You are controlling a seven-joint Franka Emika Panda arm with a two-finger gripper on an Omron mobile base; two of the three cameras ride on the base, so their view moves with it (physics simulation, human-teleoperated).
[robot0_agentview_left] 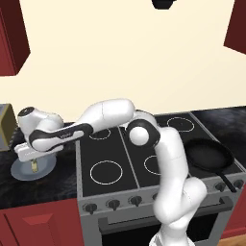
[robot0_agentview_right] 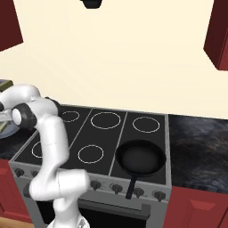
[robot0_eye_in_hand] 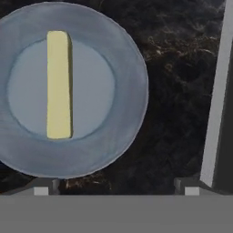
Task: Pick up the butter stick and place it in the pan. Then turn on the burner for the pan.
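Pincer (robot0_eye_in_hand: pixel 116 191) fingers apart above bench (robot0_eye_in_hand: pixel 182 91); butter stick (robot0_eye_in_hand: pixel 58 84) on grey-blue plate (robot0_eye_in_hand: pixel 123 59) at 10 o'clock; pan (robot0_agentview_left: pixel 209 154) on stove, empty.

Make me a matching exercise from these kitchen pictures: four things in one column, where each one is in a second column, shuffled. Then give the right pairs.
Things:
1. butter stick
2. pan
3. plate
4. gripper

Places:
A. on the dark counter left of the stove
B. on the stove's front right burner, handle toward the knobs
C. lying on the grey-blue plate
D. above the plate, out over the counter

Pairs: 1-C, 2-B, 3-A, 4-D
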